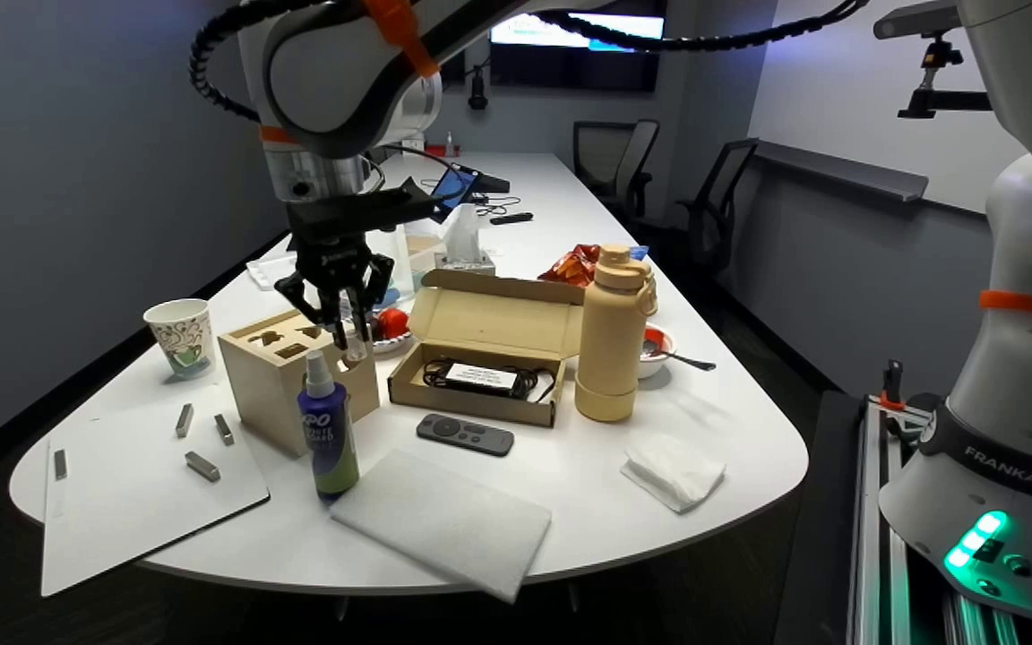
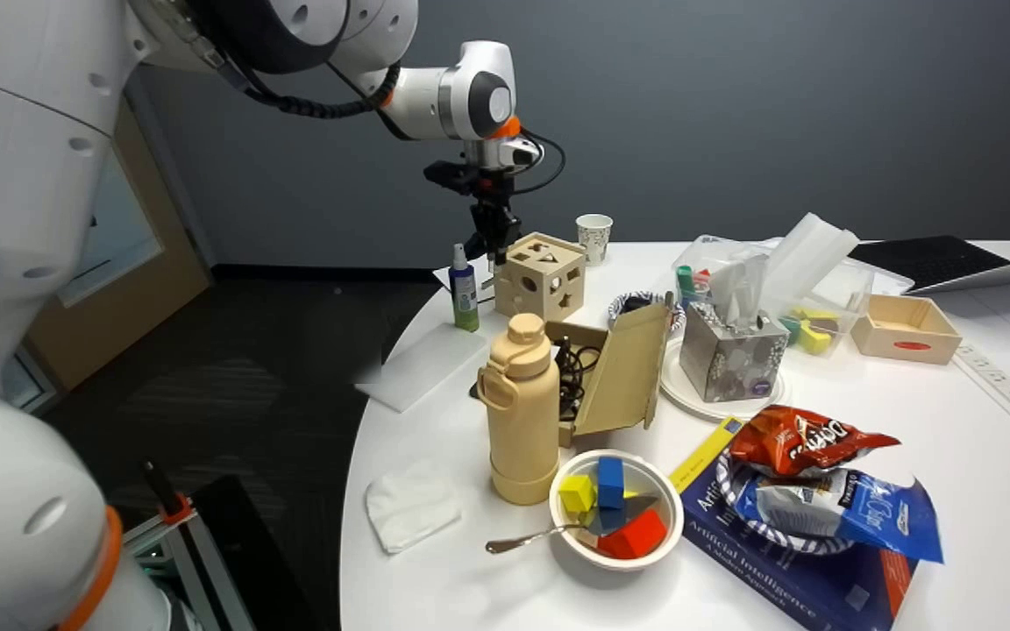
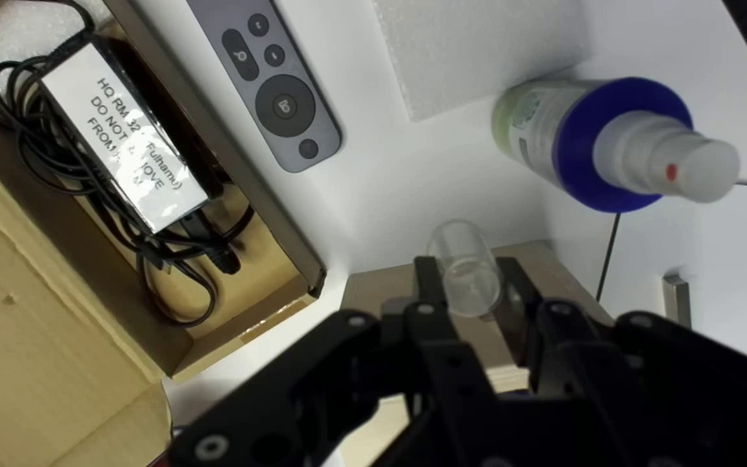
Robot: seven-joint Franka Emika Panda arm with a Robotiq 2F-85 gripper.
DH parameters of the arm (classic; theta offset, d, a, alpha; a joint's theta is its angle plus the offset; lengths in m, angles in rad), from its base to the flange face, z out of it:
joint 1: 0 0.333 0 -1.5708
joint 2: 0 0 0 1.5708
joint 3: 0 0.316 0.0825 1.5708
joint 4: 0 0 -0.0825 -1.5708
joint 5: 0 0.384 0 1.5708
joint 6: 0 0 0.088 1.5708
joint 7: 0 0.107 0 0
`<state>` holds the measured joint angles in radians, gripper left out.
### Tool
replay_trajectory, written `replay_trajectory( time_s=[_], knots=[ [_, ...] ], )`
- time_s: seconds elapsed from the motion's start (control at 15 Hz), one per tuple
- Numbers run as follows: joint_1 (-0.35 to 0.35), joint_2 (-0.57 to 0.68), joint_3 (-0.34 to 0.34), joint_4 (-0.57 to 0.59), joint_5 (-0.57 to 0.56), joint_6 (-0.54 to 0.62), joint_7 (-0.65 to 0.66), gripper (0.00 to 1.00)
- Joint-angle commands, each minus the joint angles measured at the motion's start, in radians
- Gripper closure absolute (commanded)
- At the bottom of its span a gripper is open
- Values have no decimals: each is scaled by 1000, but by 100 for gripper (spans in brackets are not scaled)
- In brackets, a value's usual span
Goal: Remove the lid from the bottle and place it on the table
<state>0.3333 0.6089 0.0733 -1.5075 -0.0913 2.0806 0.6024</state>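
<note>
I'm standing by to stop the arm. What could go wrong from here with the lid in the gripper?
The gripper holds the clear lid close to the wooden box, so lowering it there might bump the box. The uncapped bottle stands upright nearby; a careless sideways move could tip it. And the lid is round, so if laid on its side on the table it may roll.
</note>
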Motion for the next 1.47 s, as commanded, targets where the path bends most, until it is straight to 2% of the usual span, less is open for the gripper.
replay_trajectory(
  time_s=[0.0,0.67,0.73,0.87,1.2,1.27,1.4],
  knots=[
    [3,1,-6,-57,9,68,-14,94],
    [-10,14,-21,-142,21,181,-20,94],
    [-13,13,-22,-148,23,187,-20,49],
    [-17,10,-23,-158,29,198,-20,42],
    [-29,8,-19,-169,52,218,-26,4],
    [-31,11,-17,-168,57,223,-30,0],
    [-36,20,-10,-164,75,224,-41,0]
  ],
)
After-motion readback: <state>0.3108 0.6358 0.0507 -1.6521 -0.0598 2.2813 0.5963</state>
